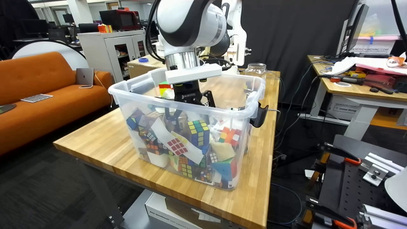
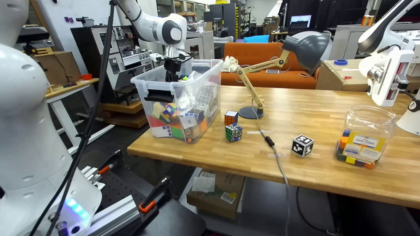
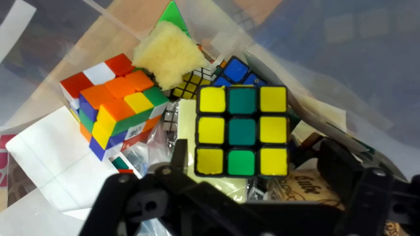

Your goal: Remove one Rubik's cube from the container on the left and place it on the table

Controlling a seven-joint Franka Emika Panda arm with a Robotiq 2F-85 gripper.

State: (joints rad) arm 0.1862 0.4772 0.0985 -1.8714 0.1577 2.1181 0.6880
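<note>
Claw [image 3: 256, 149] spread wide, gripping nothing, near the yellow-and-green Rubik's cube [image 3: 242, 131]. Judged light, rigid and slightly slick; grip opposite side faces squarely.

From my feeds, light-brown butcher-block table [image 2: 295, 108] in both exterior views, clear bin [image 1: 222, 112] standing at one end. In an exterior view, just beside the bin: orange-and-white cube [image 2: 229, 119] and patterned cube [image 2: 233, 133], can't tell if touching, lamp base [image 2: 247, 113] near them. Further along I log tape strip [image 2: 254, 132], switched cord [image 2: 269, 141] running over the edge, black-and-white cube [image 2: 302, 145], clear jar [image 2: 367, 141].
</note>
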